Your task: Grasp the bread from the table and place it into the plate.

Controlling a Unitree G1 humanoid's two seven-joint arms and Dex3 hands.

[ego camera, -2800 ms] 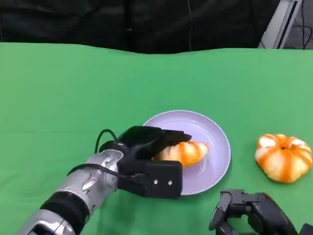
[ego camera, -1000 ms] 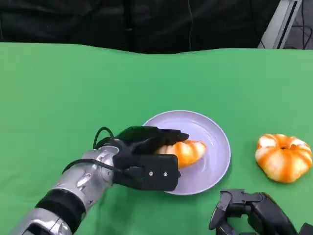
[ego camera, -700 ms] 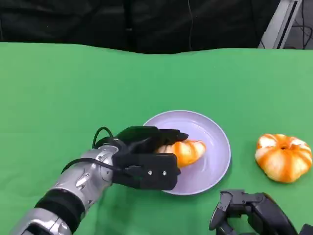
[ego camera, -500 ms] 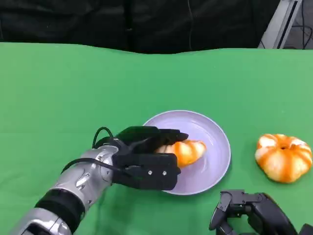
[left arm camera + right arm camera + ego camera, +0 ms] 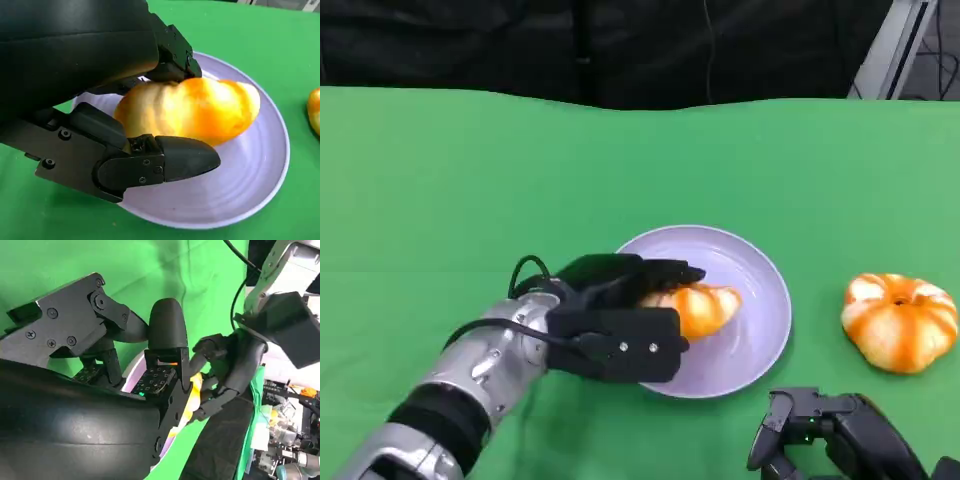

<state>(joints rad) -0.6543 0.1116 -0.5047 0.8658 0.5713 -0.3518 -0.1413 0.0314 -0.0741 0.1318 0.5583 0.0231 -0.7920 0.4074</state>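
Left forearm has risen a little and shifted slightly left since the first frame; bread and plate haven't budged. Left hand (image 5: 616, 318) is still wrapped round the near-left end of the bread (image 5: 698, 308), upper fingers (image 5: 172, 55) over the top, lower finger (image 5: 185, 157) along the near side. Fingers look eased off but I can't confirm a gap, so treat it as a loose hold.

Bread lies on the plate (image 5: 760, 340), left of the plate's centre, long axis running across it. Plate sits on the green table (image 5: 460, 200) toward the near edge, a bit right of middle.

Handling, my read: light, soft crust, glossy glaze so probably a bit slippery, and it would dent under a hard squeeze. Best grip is across the thick middle, fingers over the top and thumb on the near side, not on the tapered tips.

Views: left wrist cam shows the finger-to-bread contact and that the bread rests on the plate's floor; the head cam hides that behind the hand. Head cam alone gives the layout: a second orange-striped bun (image 5: 900, 322) well to the right of the plate, and the right hand (image 5: 840, 435) parked at the near-right edge, fingers curled, holding nothing.
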